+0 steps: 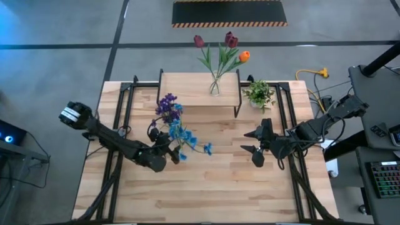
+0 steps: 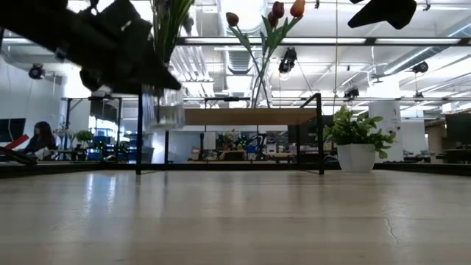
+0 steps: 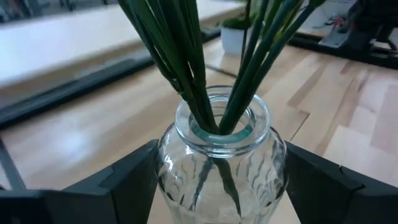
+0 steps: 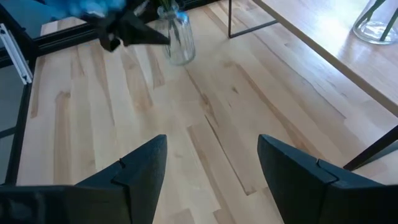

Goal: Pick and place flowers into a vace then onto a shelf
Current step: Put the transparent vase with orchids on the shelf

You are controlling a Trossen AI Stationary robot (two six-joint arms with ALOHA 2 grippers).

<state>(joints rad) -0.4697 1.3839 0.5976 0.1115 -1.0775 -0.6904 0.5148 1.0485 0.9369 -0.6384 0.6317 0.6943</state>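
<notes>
A ribbed clear glass vase (image 3: 219, 167) of smooth green stems — purple and blue flowers (image 1: 175, 125) — sits clamped between the left gripper (image 3: 217, 180) fingers, lifted off the pale plank table (image 1: 206, 187) near its middle. The wooden shelf (image 1: 190, 87) at the back edge carries another vase of tulips (image 1: 215, 86); a potted plant (image 1: 259, 94) stands beside it. The right gripper (image 4: 211, 174) hovers spread wide, empty.

An open-plan robotics lab or workshop: a pale wooden butcher-block table (image 1: 206, 181) on a grey concrete floor (image 1: 56, 69), black-and-yellow hazard-striped floor mat (image 1: 229, 13), exposed ceiling ducts and pipes (image 2: 221, 51), distant cluttered workbenches (image 2: 243, 151), and a seated person (image 2: 40, 138).
</notes>
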